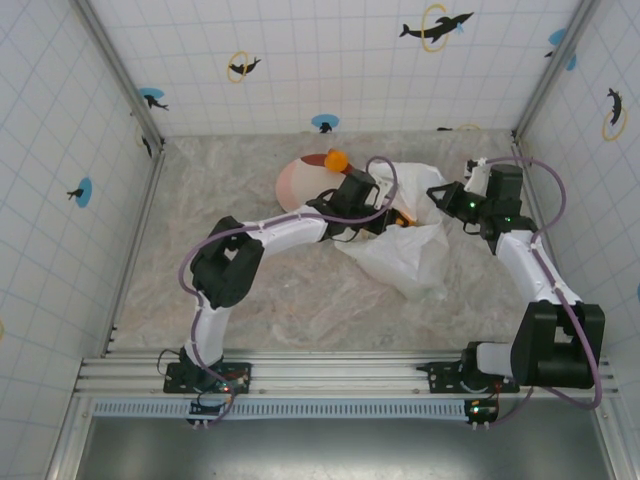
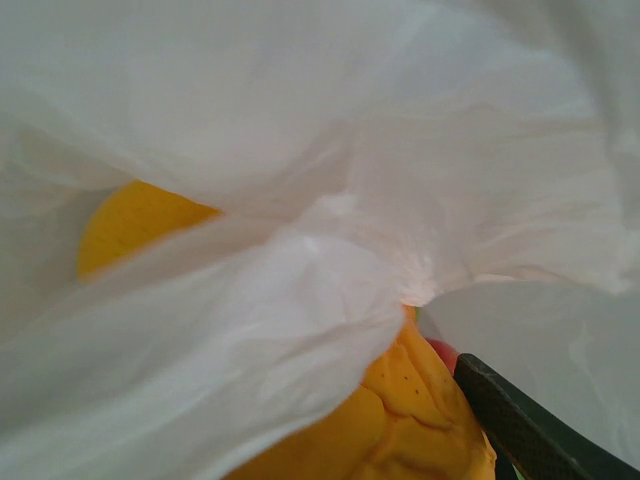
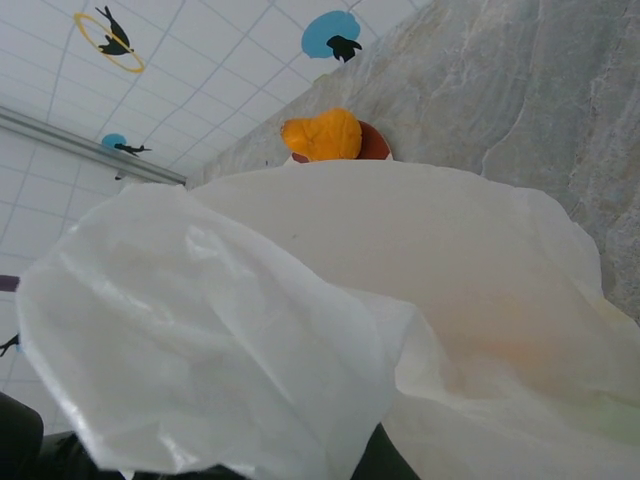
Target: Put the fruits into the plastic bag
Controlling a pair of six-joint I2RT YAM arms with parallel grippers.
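Centrally, plastic bag (image 1: 405, 255) lay crumpled on table (image 1: 250, 290), right of pinkish plate (image 1: 298, 180).
Its far rim was pinched in the closed right gripper (image 1: 440, 195). The left gripper (image 1: 393, 213) sat at the mouth; opening and hold could not be told. Orange-yellow fruits (image 2: 400, 410) lay inside; one orange fruit (image 1: 337, 158) sat on the plate's far edge.

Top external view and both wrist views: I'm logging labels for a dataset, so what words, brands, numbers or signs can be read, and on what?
No readable word, brand or number anywhere.
On the white tiled walls: a dark dolphin silhouette in a yellow ring and blue disc decals, pictures only, without lettering.
On the crinkly white translucent plastic bag: no print visible.
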